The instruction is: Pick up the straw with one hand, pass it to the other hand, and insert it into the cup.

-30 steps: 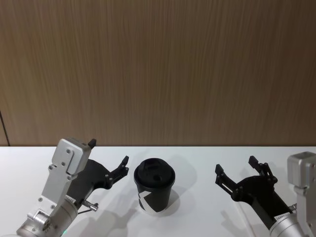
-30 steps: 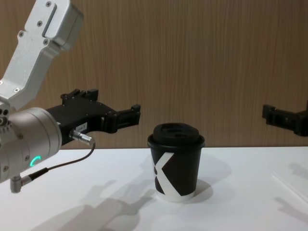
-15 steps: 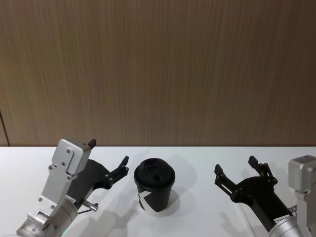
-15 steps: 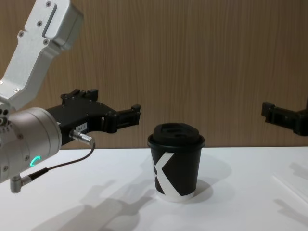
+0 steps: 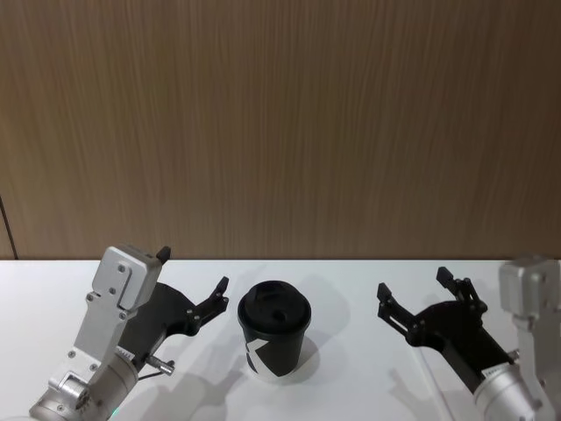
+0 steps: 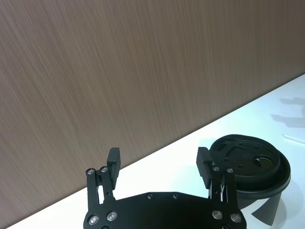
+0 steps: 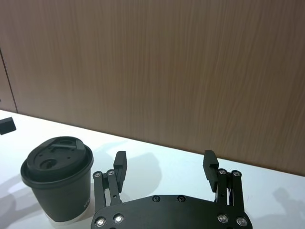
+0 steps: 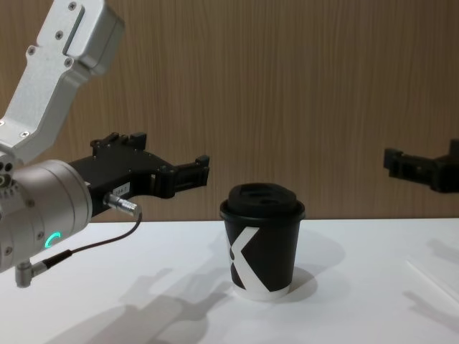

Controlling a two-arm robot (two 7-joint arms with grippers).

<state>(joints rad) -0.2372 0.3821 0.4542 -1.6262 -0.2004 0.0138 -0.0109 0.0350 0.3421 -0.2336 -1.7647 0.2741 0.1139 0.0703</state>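
Observation:
The black cup (image 5: 274, 340) with a domed lid and a white K mark (image 8: 262, 240) stands upright on the white table, between my two grippers. My left gripper (image 5: 193, 274), on a silver wrist with a green ring, hovers just left of the cup and is open and empty (image 6: 158, 157). To the cup's right, my right gripper (image 5: 413, 286) floats above the table, also open and empty (image 7: 165, 160). The thin white straw (image 6: 293, 138) lies flat on the table right of the cup, beneath the right gripper, and shows faintly in the chest view (image 8: 424, 272).
A wood-panelled wall (image 5: 280, 132) closes off the back of the white table (image 5: 351, 281). Nothing but the cup (image 7: 59, 181) and the straw lies on the tabletop; bare surface runs in front of and behind the cup.
My right gripper has shifted a little to the left, toward the cup, still open. The left gripper, cup and straw have not moved.

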